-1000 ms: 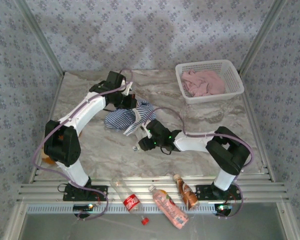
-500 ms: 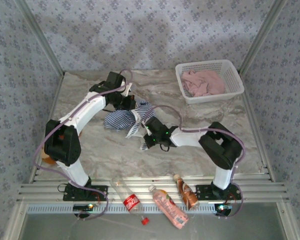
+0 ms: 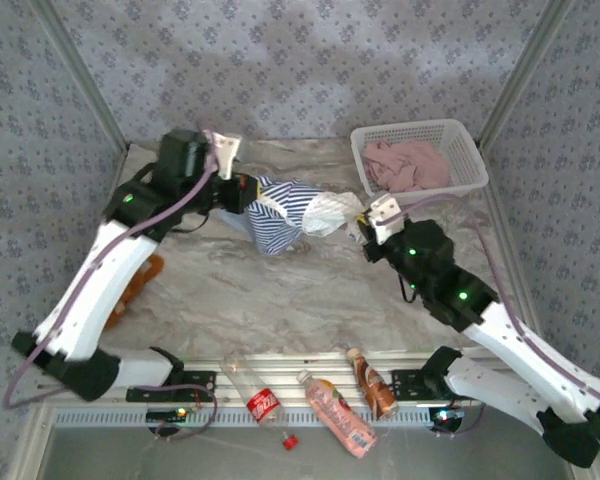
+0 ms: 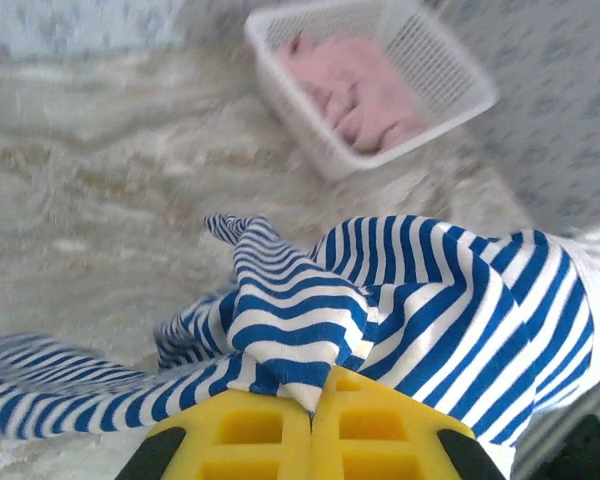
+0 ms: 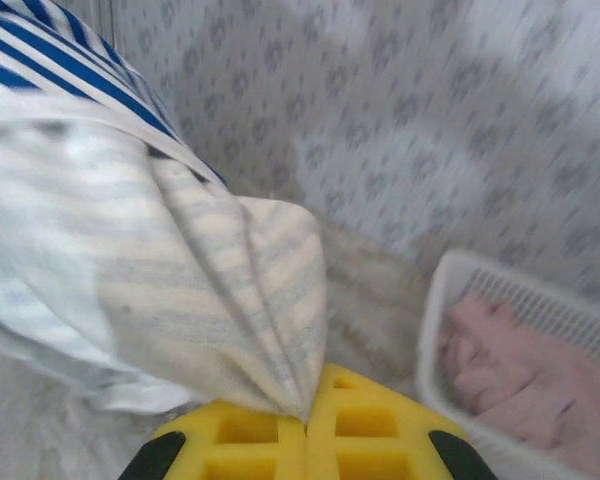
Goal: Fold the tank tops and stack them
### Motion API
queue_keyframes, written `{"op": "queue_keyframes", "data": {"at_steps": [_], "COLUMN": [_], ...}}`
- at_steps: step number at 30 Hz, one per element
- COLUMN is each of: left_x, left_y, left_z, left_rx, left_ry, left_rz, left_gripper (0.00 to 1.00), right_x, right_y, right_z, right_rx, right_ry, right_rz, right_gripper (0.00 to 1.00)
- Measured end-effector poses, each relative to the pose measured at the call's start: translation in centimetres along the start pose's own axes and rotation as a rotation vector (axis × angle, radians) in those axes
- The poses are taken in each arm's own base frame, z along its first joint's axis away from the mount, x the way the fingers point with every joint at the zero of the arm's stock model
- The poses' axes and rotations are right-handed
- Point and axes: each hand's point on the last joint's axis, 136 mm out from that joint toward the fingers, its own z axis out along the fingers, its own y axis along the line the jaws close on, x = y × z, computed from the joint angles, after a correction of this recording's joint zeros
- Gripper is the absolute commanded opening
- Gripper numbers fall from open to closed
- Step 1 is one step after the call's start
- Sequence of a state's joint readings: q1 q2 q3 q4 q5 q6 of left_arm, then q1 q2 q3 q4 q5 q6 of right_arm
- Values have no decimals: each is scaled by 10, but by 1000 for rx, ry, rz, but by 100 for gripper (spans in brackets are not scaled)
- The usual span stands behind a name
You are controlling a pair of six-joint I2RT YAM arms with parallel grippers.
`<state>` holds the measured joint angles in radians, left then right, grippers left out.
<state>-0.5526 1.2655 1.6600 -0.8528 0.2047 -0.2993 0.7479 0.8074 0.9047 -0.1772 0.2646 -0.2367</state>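
Observation:
The navy-and-white striped tank top hangs stretched in the air between both grippers above the back of the marble table. My left gripper is shut on its left end; in the left wrist view the striped cloth bunches out of the closed yellow fingers. My right gripper is shut on the other end, whose pale inside-out cloth is pinched between its yellow fingers. The dusty pink tank top lies crumpled in the white basket.
The basket stands at the back right corner, near the right gripper. A brown plush toy lies at the table's left edge under the left arm. Several drink bottles lie on the rail in front of the table.
Both arms have risen and pulled apart. The right gripper closed on the striped top's edge, and the top went from lying on the table to hanging stretched between the grippers.

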Motion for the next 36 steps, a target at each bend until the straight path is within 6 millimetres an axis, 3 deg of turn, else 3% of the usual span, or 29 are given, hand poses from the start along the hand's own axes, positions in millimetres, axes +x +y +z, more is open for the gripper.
{"op": "queue_keyframes", "data": {"at_steps": [3,6,10,13,15,17,21,25,27,30,33,36], "left_x": [-13,-20,-23,-19,-10,6,57,104,113,113,107,101], "left_y": [-11,-16,-7,20,42,65,109,155,174,192,203,209], "left_z": [-39,-54,-36,6,42,85,169,231,254,278,284,277], "left_rx": [21,32,6,-30,-56,-87,-155,-255,-292,-325,-362,-396], "left_ry": [-99,-135,-106,-42,18,98,282,419,441,444,434,432], "left_rz": [-2,-9,-30,-99,-152,-205,-302,-384,-409,-427,-424,-401], "left_gripper": [0,0,0,0,0,0,0,8,14,32,49,60], "right_x": [-42,-75,-105,-109,-95,-69,10,82,100,115,116,114], "right_y": [-12,-21,-30,-31,-32,-38,-48,-44,-44,-50,-56,-58], "right_z": [-15,-17,-8,14,41,77,159,234,261,288,294,285], "right_rx": [7,11,15,-8,-27,-35,-48,-56,-39,6,33,28], "right_ry": [-89,-146,-188,-193,-155,-89,106,295,356,420,472,505], "right_rz": [-95,-168,-216,-213,-197,-167,-82,-4,20,57,101,144], "right_gripper": [0,0,0,0,0,0,0,4,6,26,40,51]}}
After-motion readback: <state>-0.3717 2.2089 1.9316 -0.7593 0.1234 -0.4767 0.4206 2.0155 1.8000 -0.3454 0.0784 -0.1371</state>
